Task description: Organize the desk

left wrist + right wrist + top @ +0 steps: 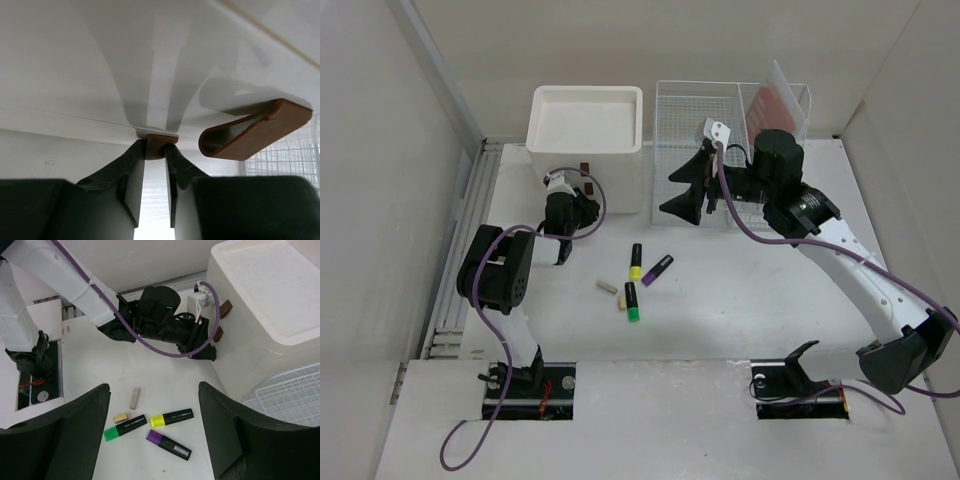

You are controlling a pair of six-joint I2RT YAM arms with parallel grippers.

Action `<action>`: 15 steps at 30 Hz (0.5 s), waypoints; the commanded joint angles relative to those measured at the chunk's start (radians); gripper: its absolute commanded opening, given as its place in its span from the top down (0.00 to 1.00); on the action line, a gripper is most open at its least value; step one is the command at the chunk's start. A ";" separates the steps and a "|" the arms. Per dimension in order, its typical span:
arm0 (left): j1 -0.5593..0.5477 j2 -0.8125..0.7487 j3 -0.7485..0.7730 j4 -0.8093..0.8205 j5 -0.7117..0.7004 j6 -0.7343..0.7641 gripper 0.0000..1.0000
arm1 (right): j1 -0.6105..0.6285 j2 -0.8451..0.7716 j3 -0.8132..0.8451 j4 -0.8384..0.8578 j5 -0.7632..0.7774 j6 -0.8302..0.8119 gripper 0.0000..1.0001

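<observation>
The white desk (740, 310) holds three highlighters: yellow (636, 262), purple (657, 270) and green (631, 301). Two small beige blocks (607, 286) lie beside them. The right wrist view shows them all below my right gripper: yellow (171, 417), purple (169, 444), green (125, 426). My left gripper (584, 205) is at the front of the cream drawer box (585, 120). It is shut on a brown drawer handle (159, 145). My right gripper (682, 190) is open and empty, raised above the desk beside the wire rack (720, 110).
A second brown handle (255, 132) sticks out next to the gripped one. The wire-mesh rack holds a reddish flat item (770, 105). A grey rail (460, 260) runs along the desk's left edge. Walls close in on both sides.
</observation>
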 commanded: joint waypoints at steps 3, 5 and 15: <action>-0.003 0.010 0.052 -0.004 -0.016 -0.002 0.92 | -0.005 -0.021 -0.006 0.058 -0.035 0.011 0.23; -0.003 0.010 0.052 -0.004 -0.016 -0.002 0.96 | -0.005 -0.021 -0.006 0.058 -0.035 0.011 0.23; -0.014 -0.052 -0.018 -0.004 -0.025 -0.020 1.00 | -0.005 -0.021 -0.006 0.058 -0.044 0.011 0.23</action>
